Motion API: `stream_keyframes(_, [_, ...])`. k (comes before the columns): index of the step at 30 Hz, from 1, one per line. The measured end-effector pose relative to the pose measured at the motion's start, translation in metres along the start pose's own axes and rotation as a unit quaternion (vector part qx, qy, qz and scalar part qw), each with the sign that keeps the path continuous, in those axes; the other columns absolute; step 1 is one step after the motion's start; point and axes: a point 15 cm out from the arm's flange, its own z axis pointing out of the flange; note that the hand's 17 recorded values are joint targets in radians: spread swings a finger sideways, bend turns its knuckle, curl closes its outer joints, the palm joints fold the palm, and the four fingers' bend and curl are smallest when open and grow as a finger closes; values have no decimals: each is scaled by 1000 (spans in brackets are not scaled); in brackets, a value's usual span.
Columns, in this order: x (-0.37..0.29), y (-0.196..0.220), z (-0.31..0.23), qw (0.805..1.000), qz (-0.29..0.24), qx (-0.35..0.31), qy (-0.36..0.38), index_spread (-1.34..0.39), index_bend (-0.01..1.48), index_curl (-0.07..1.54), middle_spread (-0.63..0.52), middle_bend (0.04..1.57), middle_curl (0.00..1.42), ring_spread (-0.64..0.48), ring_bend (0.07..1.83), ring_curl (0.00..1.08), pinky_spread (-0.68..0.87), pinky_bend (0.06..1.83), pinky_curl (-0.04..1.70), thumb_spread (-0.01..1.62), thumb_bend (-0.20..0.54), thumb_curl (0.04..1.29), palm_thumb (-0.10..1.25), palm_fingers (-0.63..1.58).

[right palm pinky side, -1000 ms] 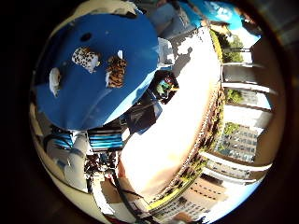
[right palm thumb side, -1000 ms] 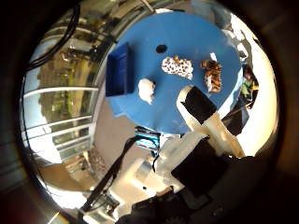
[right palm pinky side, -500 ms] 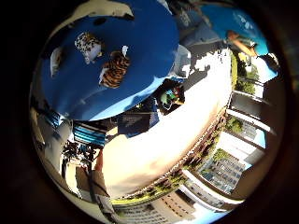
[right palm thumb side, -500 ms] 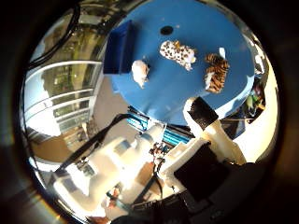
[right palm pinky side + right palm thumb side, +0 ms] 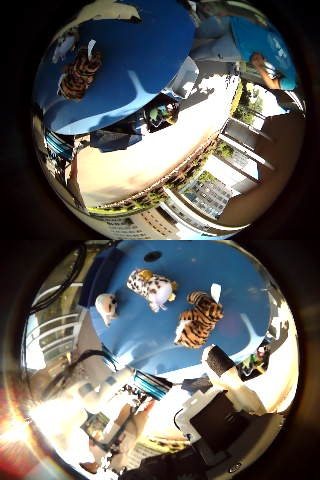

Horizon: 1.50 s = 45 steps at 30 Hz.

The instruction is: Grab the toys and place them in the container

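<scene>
A striped tiger toy (image 5: 198, 318) lies on the round blue table (image 5: 225, 275). A spotted leopard toy (image 5: 150, 285) lies beside it, and a small white toy (image 5: 106, 306) sits near the table's edge. The little finger side palm view shows the tiger toy (image 5: 80, 75) on the same table (image 5: 140, 50). My right hand (image 5: 225, 380) is above the table's edge, away from the toys. One white and black finger reaches out straight.
A small black round mark (image 5: 152, 256) is on the table beyond the leopard toy. A blue slatted seat (image 5: 160, 386) stands below the table's edge. Sunlit pavement (image 5: 150, 160), railings and buildings lie around.
Both views have shifted, so the camera has moved. The toys now look larger and closer. The blue container beside the white toy is still partly in the thumb side view.
</scene>
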Motion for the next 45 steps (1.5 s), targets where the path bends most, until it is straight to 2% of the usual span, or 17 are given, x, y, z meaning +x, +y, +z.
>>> stream_keyframes(10, [-2,-22,84,997,-51,-56,-11,-415,185,278,-10,153,290,202,331,327,362,553,224,1020,-28,429,820,47])
stream_keyframes(21, [-22,-30,133,992,-79,-93,-37,-410,187,282,-12,156,288,210,320,326,369,540,227,1009,-28,429,830,37])
stream_keyframes(26, [-35,-36,144,991,-91,-88,-38,-345,223,307,-40,191,305,198,366,327,364,479,199,1010,-27,431,846,266])
stream_keyframes(27, [-36,-37,144,991,-92,-87,-37,-332,204,305,-66,256,330,177,415,334,361,477,181,1005,-29,435,849,434])
stream_keyframes(28, [-37,-37,144,991,-92,-85,-35,-327,202,311,-76,276,341,165,452,348,354,477,183,1004,-27,437,852,494])
stream_keyframes(29, [-37,-36,144,992,-93,-84,-35,-336,185,307,-88,337,365,142,547,373,335,464,173,1003,-29,438,854,634])
stream_keyframes(32, [-39,-34,140,992,-90,-82,-35,-392,82,269,-128,551,462,111,807,477,302,481,180,1000,-27,446,867,796])
stream_keyframes(33, [-39,-33,139,992,-89,-81,-35,-439,100,245,-149,664,526,85,966,548,295,519,191,999,-27,451,872,844])
stream_keyframes(36, [-40,-32,136,992,-87,-79,-35,-526,212,242,-188,799,620,38,1119,637,293,615,208,992,-23,465,888,952])
stream_keyframes(40, [-45,-20,132,993,-78,-74,-41,-668,288,248,-231,945,750,-22,1191,717,298,970,316,974,-9,512,944,1100])
stream_keyframes(45, [-60,-13,121,994,-59,-62,-69,-798,396,282,-255,1033,859,-61,1251,774,264,1269,453,1003,11,571,1030,1082])
